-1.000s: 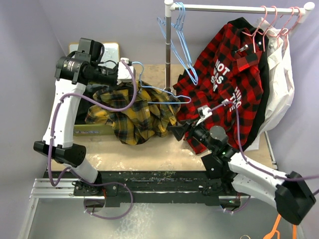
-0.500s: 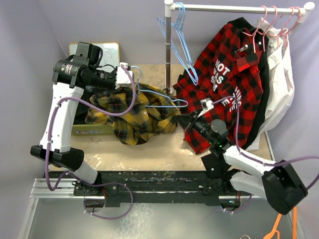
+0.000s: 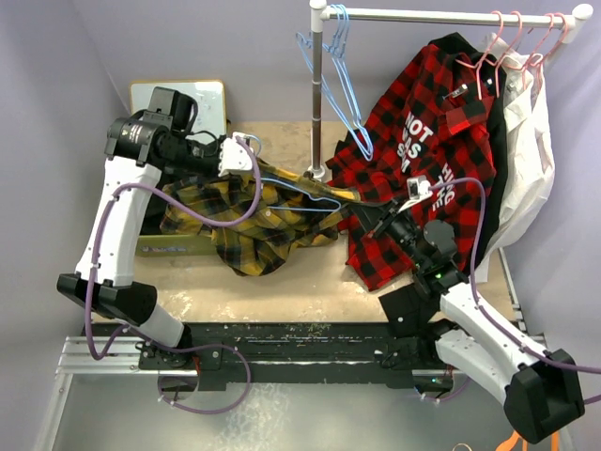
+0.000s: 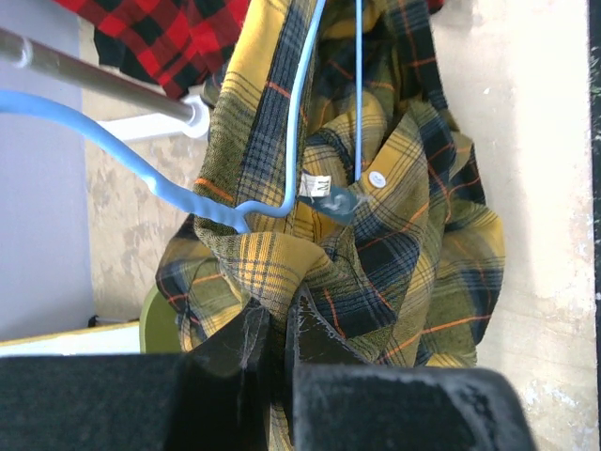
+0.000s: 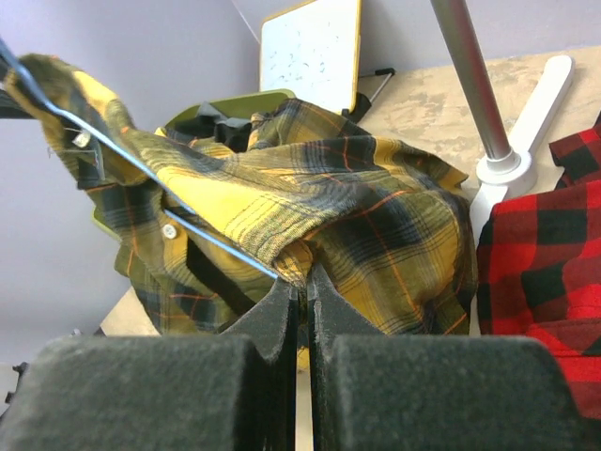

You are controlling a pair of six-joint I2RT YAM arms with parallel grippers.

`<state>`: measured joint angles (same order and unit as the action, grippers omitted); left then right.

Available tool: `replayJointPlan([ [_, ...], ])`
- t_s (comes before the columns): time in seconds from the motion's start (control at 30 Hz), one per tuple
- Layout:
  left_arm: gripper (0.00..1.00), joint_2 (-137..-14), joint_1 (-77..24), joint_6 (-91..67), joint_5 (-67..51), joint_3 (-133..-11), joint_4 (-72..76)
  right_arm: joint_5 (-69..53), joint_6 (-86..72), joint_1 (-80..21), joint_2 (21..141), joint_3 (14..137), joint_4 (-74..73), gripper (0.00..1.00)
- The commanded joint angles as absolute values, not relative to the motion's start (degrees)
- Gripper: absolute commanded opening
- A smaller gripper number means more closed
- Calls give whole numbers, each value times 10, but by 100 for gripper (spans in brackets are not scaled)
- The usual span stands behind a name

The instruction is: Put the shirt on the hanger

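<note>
Yellow plaid shirt (image 3: 254, 225) hangs stretched just in front of the rack pole (image 3: 318, 103), with the blue hanger (image 4: 131, 162) threaded partly inside it. The left gripper (image 4: 277, 315) is clamped on a fold of cloth left of the pole, and the right gripper (image 5: 302, 287) is pinched shut on the shirt's edge right of the pole. A slow, even spread should seat the cloth along the wire. A jerk risks dragging it off.

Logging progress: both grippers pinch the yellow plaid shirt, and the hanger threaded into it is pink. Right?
No, the hanger is light blue, not pink, as the left wrist view shows. The left gripper and right gripper do both pinch the shirt.
</note>
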<state>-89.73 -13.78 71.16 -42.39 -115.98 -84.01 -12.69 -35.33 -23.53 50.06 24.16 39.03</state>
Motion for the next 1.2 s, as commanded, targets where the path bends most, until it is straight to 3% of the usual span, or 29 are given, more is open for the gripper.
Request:
replayJointPlan([
  [0.0, 0, -874, -132, 659, -337, -1123, -743, -130, -323, -227, 466, 302, 313, 0],
  [0.2, 0, -876, -148, 525, -282, -1083, -610, -141, -277, -229, 454, 391, 104, 0],
  [0.33, 0, -875, -197, 460, -212, -1060, -560, -179, -283, -231, 456, 432, 62, 0],
  [0.43, 0, -872, -237, 407, -185, -1054, -533, -209, -319, -272, 503, 465, 105, 0],
  [0.57, 0, -856, -256, 340, -206, -1058, -518, -156, -310, -396, 595, 519, 185, 0],
  [0.73, 0, -836, -256, 318, -193, -1095, -524, -222, -358, -431, 711, 607, 314, 0],
  [1.17, 0, -806, -255, 363, -87, -1309, -605, -284, -357, -509, 878, 959, 270, 0],
])
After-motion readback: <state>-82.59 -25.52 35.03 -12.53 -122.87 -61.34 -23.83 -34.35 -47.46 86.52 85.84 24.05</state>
